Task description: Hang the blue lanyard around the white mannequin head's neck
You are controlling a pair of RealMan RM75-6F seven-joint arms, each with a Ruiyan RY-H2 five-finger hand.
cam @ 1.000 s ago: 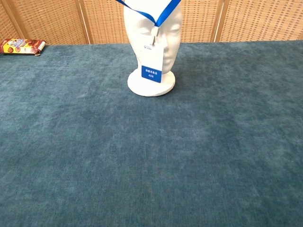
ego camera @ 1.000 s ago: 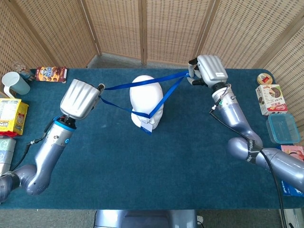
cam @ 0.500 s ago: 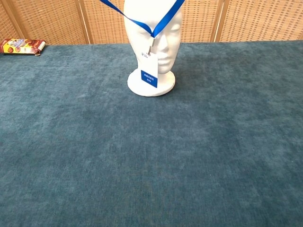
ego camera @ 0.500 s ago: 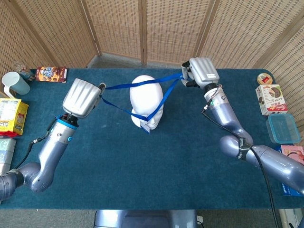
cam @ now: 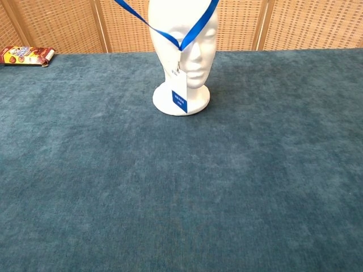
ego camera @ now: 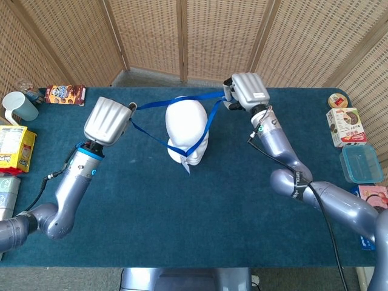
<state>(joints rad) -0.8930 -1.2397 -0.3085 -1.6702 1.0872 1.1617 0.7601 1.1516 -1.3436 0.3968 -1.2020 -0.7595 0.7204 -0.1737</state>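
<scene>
The white mannequin head (ego camera: pixel 187 129) (cam: pixel 184 34) stands upright at the table's far middle. A blue lanyard (ego camera: pixel 209 124) (cam: pixel 193 28) is stretched in a wide loop around it. Its back strand runs over the back of the crown, and its front strands meet in a V at the nose. A white and blue badge (cam: pixel 179 97) dangles in front of the neck. My left hand (ego camera: pixel 109 120) holds the loop's left end, level with the head. My right hand (ego camera: pixel 245 91) holds the right end, behind and right of the head. Neither hand shows in the chest view.
A snack packet (ego camera: pixel 65 94) (cam: pixel 25 55), a pale mug (ego camera: pixel 18 108) and a yellow bag (ego camera: pixel 13 147) sit at the left edge. Boxes (ego camera: pixel 347 126) and a clear container (ego camera: pixel 361 163) line the right edge. Wicker screens (ego camera: pixel 200 36) stand behind the table.
My left hand moved slightly toward the far side, the right one leftward. The loop's back strand slid from over the crown to its back edge. The badge swung lower in front of the neck.
</scene>
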